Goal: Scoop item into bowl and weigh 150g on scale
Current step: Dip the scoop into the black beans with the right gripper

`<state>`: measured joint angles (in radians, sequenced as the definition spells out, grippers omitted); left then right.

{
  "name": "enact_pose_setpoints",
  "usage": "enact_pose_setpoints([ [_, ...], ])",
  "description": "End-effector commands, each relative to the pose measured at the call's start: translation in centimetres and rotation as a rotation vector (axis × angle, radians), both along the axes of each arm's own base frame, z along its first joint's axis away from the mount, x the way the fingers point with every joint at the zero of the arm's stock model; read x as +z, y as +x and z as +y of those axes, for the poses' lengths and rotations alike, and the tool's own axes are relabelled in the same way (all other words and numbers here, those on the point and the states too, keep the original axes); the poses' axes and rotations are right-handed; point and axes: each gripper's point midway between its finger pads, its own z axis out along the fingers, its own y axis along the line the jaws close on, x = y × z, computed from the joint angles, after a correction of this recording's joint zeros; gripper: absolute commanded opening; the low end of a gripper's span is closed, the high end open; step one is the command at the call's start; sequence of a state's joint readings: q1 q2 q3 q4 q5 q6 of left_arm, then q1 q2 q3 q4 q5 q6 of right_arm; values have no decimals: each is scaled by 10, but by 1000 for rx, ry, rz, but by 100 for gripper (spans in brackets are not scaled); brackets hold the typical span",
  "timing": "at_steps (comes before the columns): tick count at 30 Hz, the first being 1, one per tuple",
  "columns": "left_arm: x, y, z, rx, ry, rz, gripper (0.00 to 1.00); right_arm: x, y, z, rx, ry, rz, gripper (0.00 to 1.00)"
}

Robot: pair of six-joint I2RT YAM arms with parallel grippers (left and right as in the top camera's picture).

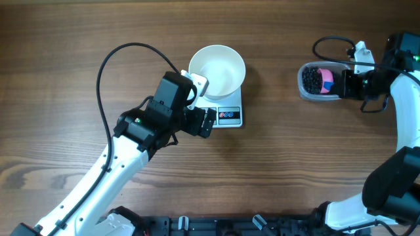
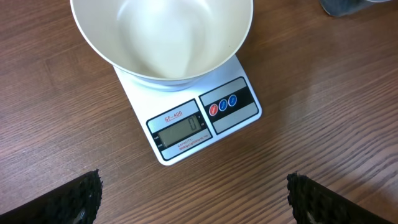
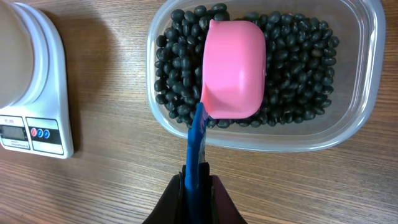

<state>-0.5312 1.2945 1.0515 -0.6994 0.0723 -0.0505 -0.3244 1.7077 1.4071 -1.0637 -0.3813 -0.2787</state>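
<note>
Wood tabletop point(image 1: 275, 170) spans between scale point(image 1: 228, 117) edge and bean tub point(image 1: 302, 90), well apart

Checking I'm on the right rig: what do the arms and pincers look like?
The left arm and right arm have white links, black wrist housings and looping black cables. The left pincer has knobbly black fingers; the right pincer is plain black.

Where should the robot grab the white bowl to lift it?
Probably the rim of the bowl, coming down from above with one finger inside and one outside. Its sides are smooth, round and wide, so there is nothing else to pinch, and it sits upright and empty on the scale.
</note>
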Motion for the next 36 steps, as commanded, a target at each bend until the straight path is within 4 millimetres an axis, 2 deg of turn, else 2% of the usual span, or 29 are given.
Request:
enact_pose_setpoints([
  [1, -5, 0, 2, 14, 11, 8, 100, -4, 1, 16, 29, 83, 7, 4],
  [6, -5, 0, 2, 14, 11, 8, 100, -6, -3, 17, 29, 89, 24, 4],
  [12, -5, 0, 2, 14, 11, 8, 100, -2, -2, 1, -21, 121, -3, 4],
  [17, -5, 0, 2, 14, 11, 8, 100, -14, 1, 3, -24, 164, 21, 4],
  [20, -5, 0, 2, 15, 11, 8, 100, -15, 7, 4, -32, 224, -1, 4],
  [28, -5, 0, 2, 14, 11, 8, 100, -14, 1, -12, -84, 246, 2, 4],
  [32, -5, 0, 2, 14, 11, 8, 100, -10, 7, -10, -77, 272, -30, 4],
  [36, -5, 0, 2, 14, 11, 8, 100, -9, 2, -5, -78, 299, -10, 4],
])
